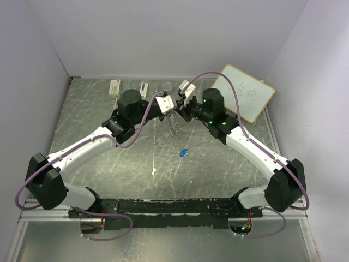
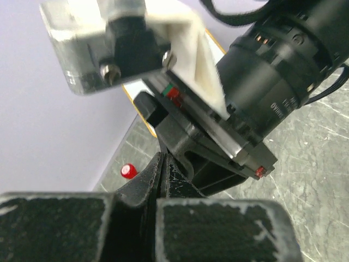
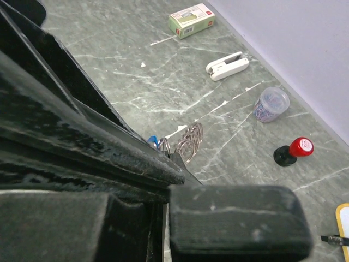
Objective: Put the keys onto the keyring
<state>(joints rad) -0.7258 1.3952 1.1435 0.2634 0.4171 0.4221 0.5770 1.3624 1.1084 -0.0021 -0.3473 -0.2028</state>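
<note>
Two pinched grippers meet upper centre: right gripper (image 3: 173, 159) nips the keyring (image 3: 188, 143), a key (image 3: 154, 141) beside it; left gripper (image 2: 161, 166) clamped, contents hidden. Second key (image 1: 184, 152) lies mid-frame — threading looks underway, next means fetching it — a fine pinch.

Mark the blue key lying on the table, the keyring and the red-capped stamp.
blue key (image 1: 184, 152), top external view, on its blue head.
keyring (image 3: 189, 143), right wrist view, on its overlapping metal loops.
red-capped stamp (image 3: 300, 146), right wrist view, on the red cap.
</note>
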